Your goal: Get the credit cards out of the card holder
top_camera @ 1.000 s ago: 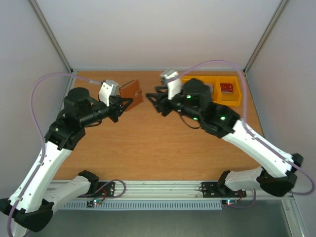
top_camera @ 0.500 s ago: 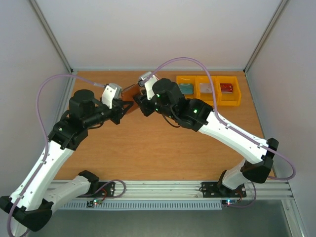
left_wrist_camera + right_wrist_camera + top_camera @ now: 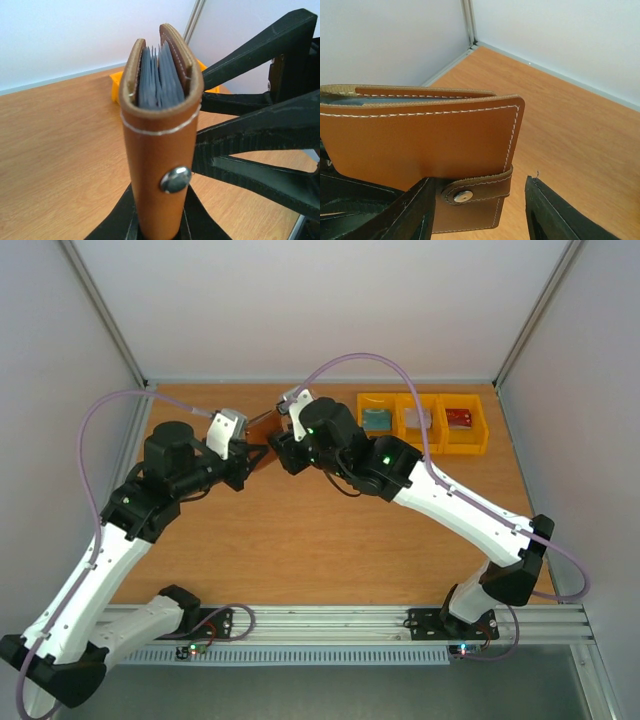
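1. Far left, the left gripper (image 3: 254,453) is clamped on the lower end of the card holder (image 3: 160,140) and holds it upright, off the tabletop (image 3: 300,540). The left wrist view cuts the black fingers off at the bottom edge.
2. From above, the holder is almost buried between the two wrists, with only a brown sliver peeking out near the back of the tabletop.
3. Looking down its open top edge, there are blue-grey lining folds packed tight. Whether a card sits among them, I cannot tell.
4. The snap tab (image 3: 475,192) wraps the holder's end, its metal stud fastened.
5. The right gripper (image 3: 285,452) comes next, jaws spread wide, straddling that tab end. One finger (image 3: 415,210) overlaps the holder's lower edge, while the other stands apart from it.
6. Further right, the yellow bins (image 3: 432,447) line the back edge, well apart from the holder. They hold a teal card (image 3: 377,419), a greyish card (image 3: 417,418) that is hard to make out, and a red card (image 3: 459,418).
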